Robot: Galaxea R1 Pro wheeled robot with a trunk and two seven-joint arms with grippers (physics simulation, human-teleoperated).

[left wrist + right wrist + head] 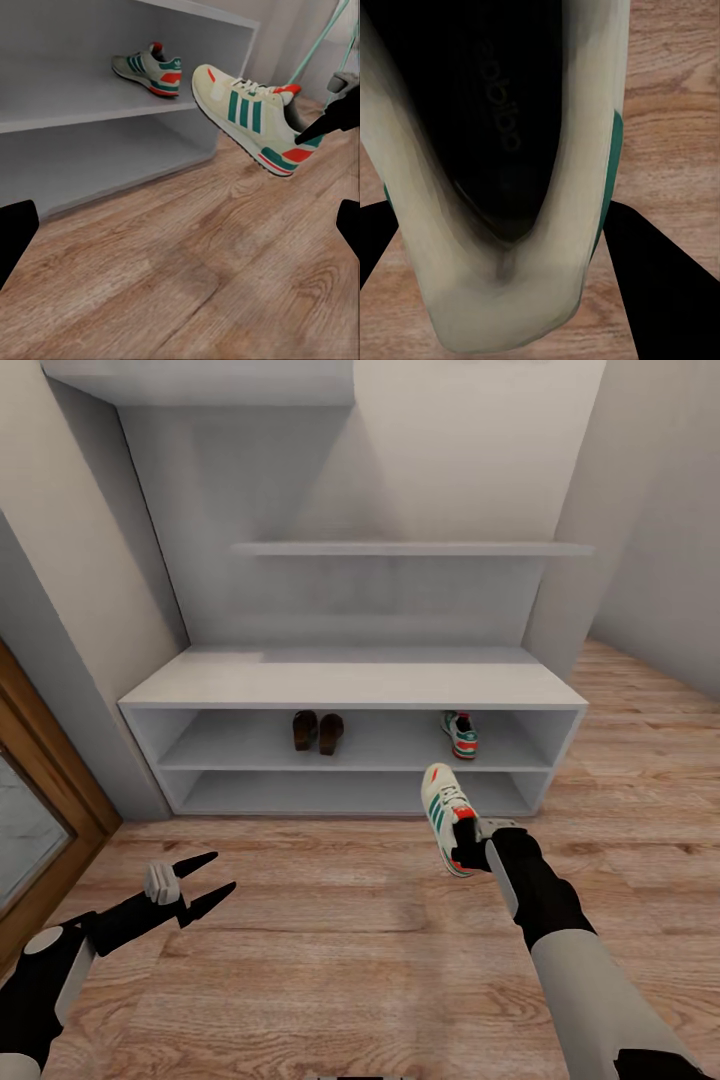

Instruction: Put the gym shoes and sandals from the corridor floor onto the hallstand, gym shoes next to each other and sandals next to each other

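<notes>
White gym shoe (pixel 447 816) gripped at its heel by right hand (pixel 478 847), fingertips seemingly hidden, left hand (pixel 210 880) spread, empty.

Even, soft render lighting; faint shadows inside hallstand (pixel 350 685) shelves; gym shoe (pixel 510 187) blurred (right wrist view).

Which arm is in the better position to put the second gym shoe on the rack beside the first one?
The right. Its tool already grips the gym shoe by the heel, in front of the shelf where the other gym shoe stands. The left tool is open, empty and farther away.
</notes>
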